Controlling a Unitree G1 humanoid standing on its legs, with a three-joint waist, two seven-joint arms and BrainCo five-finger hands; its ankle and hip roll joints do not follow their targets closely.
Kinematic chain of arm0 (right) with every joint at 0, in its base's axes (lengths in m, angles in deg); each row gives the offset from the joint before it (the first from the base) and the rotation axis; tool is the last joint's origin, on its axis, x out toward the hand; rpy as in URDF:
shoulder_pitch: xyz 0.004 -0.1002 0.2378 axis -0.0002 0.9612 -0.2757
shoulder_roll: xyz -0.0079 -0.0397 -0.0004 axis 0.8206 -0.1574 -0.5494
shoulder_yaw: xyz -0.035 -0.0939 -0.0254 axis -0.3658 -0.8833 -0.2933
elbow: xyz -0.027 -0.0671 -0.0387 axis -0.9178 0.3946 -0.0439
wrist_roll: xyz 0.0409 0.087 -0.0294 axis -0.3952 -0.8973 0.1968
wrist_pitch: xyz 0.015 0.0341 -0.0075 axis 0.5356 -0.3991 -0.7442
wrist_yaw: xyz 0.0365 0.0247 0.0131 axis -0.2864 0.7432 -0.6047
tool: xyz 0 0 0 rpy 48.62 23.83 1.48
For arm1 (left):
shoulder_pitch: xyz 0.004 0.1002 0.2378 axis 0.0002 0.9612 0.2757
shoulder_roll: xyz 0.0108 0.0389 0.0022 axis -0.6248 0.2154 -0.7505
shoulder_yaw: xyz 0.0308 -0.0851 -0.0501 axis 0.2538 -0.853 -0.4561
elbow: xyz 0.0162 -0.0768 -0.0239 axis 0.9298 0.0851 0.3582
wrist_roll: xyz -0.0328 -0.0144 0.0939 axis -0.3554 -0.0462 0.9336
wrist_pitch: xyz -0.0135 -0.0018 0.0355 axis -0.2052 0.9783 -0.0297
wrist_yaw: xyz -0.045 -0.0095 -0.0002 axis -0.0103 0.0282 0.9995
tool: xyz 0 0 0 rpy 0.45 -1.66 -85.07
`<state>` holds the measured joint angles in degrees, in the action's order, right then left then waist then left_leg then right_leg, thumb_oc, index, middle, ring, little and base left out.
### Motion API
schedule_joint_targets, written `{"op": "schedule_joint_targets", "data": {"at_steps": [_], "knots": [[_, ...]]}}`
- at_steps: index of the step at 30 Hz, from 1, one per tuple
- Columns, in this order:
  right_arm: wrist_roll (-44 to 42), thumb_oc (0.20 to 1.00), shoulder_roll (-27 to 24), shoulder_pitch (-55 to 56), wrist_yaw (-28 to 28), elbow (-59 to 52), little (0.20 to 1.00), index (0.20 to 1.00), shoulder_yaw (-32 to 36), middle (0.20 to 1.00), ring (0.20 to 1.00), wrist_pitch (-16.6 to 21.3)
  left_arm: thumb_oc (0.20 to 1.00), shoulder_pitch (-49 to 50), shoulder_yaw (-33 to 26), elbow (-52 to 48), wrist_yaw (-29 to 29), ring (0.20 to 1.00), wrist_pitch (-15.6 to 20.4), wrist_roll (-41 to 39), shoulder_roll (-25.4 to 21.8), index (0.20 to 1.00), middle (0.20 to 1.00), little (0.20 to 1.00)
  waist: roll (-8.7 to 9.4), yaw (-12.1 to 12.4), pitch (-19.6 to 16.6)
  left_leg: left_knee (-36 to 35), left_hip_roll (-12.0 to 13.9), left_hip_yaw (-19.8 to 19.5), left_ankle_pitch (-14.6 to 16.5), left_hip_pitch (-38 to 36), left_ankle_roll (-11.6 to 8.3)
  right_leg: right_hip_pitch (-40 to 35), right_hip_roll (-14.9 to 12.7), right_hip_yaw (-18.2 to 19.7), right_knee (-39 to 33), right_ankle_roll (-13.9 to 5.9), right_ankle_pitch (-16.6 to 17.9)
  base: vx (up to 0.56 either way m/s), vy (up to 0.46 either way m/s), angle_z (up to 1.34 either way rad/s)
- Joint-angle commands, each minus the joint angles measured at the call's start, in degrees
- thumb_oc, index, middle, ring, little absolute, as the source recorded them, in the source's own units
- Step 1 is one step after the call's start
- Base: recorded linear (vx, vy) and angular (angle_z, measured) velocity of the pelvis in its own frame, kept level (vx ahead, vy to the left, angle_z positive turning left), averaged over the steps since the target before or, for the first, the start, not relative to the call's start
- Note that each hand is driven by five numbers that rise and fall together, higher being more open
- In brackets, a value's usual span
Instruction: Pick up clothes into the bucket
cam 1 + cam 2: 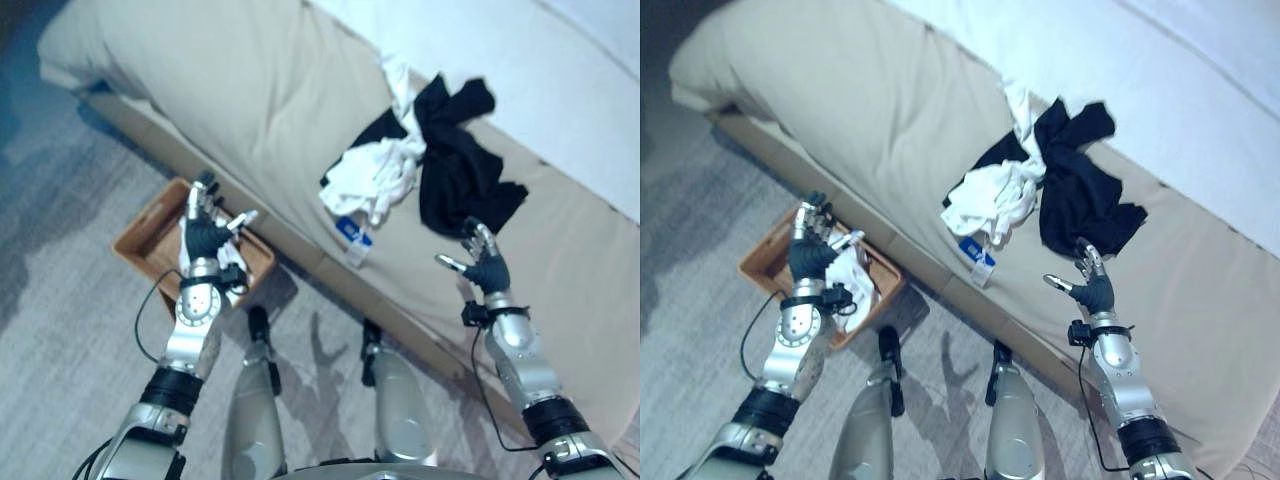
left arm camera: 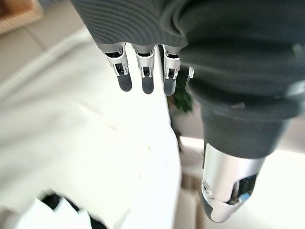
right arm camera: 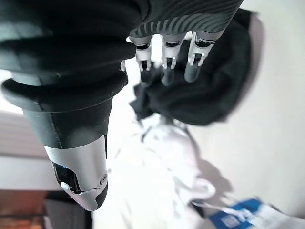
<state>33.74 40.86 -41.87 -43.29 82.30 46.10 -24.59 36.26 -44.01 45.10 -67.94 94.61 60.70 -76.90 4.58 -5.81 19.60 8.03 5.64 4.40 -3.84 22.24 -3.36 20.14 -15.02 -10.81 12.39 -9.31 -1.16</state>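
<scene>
Nearest, down on the grey carpet (image 1: 70, 350), the left hand (image 1: 205, 236) is raised over a brown rectangular basket (image 1: 150, 238) that sits on the floor tight against the base of the bed. Its fingers are straight and spread, the thumb out to one side, and nothing is held in them. In the right eye view a piece of white cloth (image 1: 853, 277) lies in the basket just beside that hand, though how much of it is inside is hard to judge from here.

Across on the other side, the right hand (image 1: 484, 262) is up over the beige bedspread (image 1: 250, 90), fingers loose and apart, thumb splayed, palm empty. It sits just short of the near edge of a black garment (image 1: 455, 165) without clearly touching it; its wrist view shows the same dark cloth just past the fingertips.

Further up the bed, the black garment lies crumpled in a heap, overlapping a bunched white garment (image 1: 375, 175) on its left. A small blue and white tag (image 1: 352, 231) lies at the near edge of the white one. Beyond the pile runs a white sheet (image 1: 540, 60).
</scene>
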Motion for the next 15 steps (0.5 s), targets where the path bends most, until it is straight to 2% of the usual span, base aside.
{"op": "schedule_joint_targets", "data": {"at_steps": [1, 5, 7, 8, 9, 10, 11, 13, 15], "knots": [[3.0, 1.0, -1.1, -0.4, 1.3, -0.6, 1.0, 1.0, 1.4, 1.0, 1.0, 2.9, 1.0, 1.3, 0.4, -2.6, -3.1, 1.0, 3.1, 2.8, 0.0, 1.0, 1.0, 1.0, 0.24, -1.1, -3.7, 2.5, 2.9, 1.3, 3.7, -4.3, -1.19, -2.3, -0.8, 1.0, -6.6, -1.21, 9.3, 0.11, -0.068, -0.07], [10.1, 1.0, -1.5, -1.3, 3.6, -2.0, 1.0, 1.0, 0.4, 1.0, 1.0, 1.1, 1.0, 3.4, 2.9, -2.1, -5.6, 1.0, 2.0, 3.2, 0.2, 1.0, 1.0, 1.0, -0.57, -1.9, -6.3, 0.7, 4.7, 2.0, 3.7, -10.3, -1.57, -5.3, 1.7, 3.5, -5.0, -0.25, 6.5, 0.14, -0.112, -0.13], [12.0, 1.0, -1.0, -1.9, 3.9, -2.5, 1.0, 1.0, -1.0, 1.0, 1.0, 0.0, 1.0, 5.6, 2.4, -2.4, -6.4, 1.0, 1.4, 2.3, 0.4, 1.0, 1.0, 1.0, -0.65, -1.7, -7.6, 3.8, 6.6, 1.9, 3.9, -12.2, -2.03, -7.8, 4.2, 5.6, -4.5, 1.09, 4.1, 0.18, -0.212, -0.21], [12.6, 1.0, -1.1, -2.4, 4.0, -2.5, 1.0, 1.0, -1.7, 1.0, 1.0, -0.1, 1.0, 6.3, 2.4, -2.7, -6.8, 1.0, 1.3, 1.5, 0.6, 1.0, 1.0, 1.0, -0.52, -0.9, -7.3, 8.0, 6.4, 0.2, 2.9, -11.7, -2.13, -8.7, 5.0, 6.3, -4.3, 1.86, 3.8, 0.1, -0.153, -0.35], [12.6, 1.0, -1.1, -2.4, 4.0, -2.5, 1.0, 1.0, -1.7, 1.0, 1.0, -0.1, 1.0, 6.3, 2.4, -2.7, -6.8, 1.0, 1.3, 1.5, 0.6, 1.0, 1.0, 1.0, -0.47, -1.0, -7.4, 7.9, 6.3, 0.1, 2.7, -11.4, -2.11, -8.5, 4.9, 6.2, -4.5, 1.88, 4.0, 0.04, -0.129, -0.5], [12.8, 1.0, -0.9, -3.2, 4.1, -2.0, 1.0, 1.0, -2.5, 1.0, 1.0, -0.6, 1.0, 6.8, 2.6, -2.7, -7.1, 1.0, 0.9, 0.6, 1.0, 1.0, 1.0, 1.0, -0.27, 0.5, -7.1, 10.5, 4.7, -4.3, 0.4, -10.1, -2.63, -10.0, 5.1, 7.2, -5.3, 2.23, 3.6, 0.02, -0.065, -0.53], [12.8, 1.0, -0.9, -3.2, 4.1, -1.9, 1.0, 1.0, -2.5, 1.0, 1.0, -0.6, 1.0, 6.8, 2.6, -2.7, -7.1, 1.0, 0.8, 0.6, 1.0, 1.0, 1.0, 1.0, -0.25, 0.4, -7.0, 10.4, 4.7, -4.4, 0.4, -10.1, -2.64, -10.1, 5.0, 7.1, -5.3, 2.23, 3.6, 0.07, -0.04, -0.37], [12.2, 1.0, -1.0, -4.5, 4.8, -1.3, 1.0, 1.0, -2.8, 1.0, 1.0, -0.8, 1.0, 7.5, 2.8, -2.6, -7.3, 1.0, 0.4, 0.4, 1.3, 1.0, 1.0, 1.0, -0.6, 1.6, -7.3, 4.4, 2.4, -8.6, 1.0, -7.8, -2.44, -10.6, 4.7, 8.0, -5.8, 1.65, 3.1, 0.11, 0.079, -0.16], [12.8, 1.0, -1.3, -6.8, 6.1, -0.2, 1.0, 1.0, -3.1, 1.0, 1.0, -0.8, 1.0, 7.7, 3.4, -2.4, -7.1, 1.0, 0.4, 0.3, 1.8, 1.0, 1.0, 1.0, -1.88, 2.5, -7.0, 0.7, 1.0, -11.3, -1.3, -4.9, -2.83, -10.6, 5.2, 9.4, -5.2, 1.05, 2.7, 0.09, 0.13, -0.08]]}}
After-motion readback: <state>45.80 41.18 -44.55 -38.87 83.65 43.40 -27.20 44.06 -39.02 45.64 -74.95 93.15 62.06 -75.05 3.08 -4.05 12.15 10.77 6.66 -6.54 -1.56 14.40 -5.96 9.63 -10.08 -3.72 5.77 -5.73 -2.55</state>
